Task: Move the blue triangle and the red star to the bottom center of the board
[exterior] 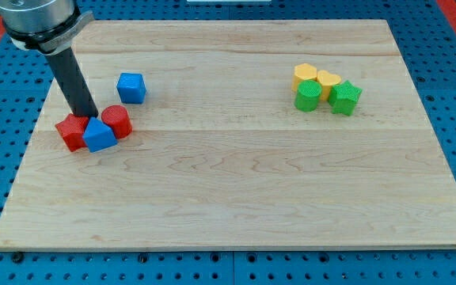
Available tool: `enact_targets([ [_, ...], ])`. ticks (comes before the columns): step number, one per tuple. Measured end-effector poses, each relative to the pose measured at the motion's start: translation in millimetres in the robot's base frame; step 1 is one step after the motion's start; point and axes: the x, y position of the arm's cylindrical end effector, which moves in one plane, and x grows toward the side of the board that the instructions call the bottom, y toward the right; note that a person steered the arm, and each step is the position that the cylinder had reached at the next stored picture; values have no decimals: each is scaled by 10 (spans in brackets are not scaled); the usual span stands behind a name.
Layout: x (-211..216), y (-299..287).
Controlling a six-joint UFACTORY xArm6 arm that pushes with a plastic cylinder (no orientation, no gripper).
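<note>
The blue triangle (100, 134) lies at the board's left, with the red star (72, 131) touching its left side and a red cylinder (118, 120) touching its upper right. My tip (87, 115) stands just above the blue triangle, between the red star and the red cylinder, touching or nearly touching them.
A blue cube (131, 87) sits alone, up and right of the cluster. At the view's upper right, two yellow blocks (317, 79) and two green blocks (327, 96) form a tight group. The wooden board (236, 198) lies on a blue pegboard.
</note>
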Motion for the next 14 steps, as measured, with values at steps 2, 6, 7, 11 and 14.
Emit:
enact_targets([
  [2, 9, -318],
  [6, 347, 409],
  [7, 512, 730],
  [11, 1081, 2081],
  [14, 457, 1685],
])
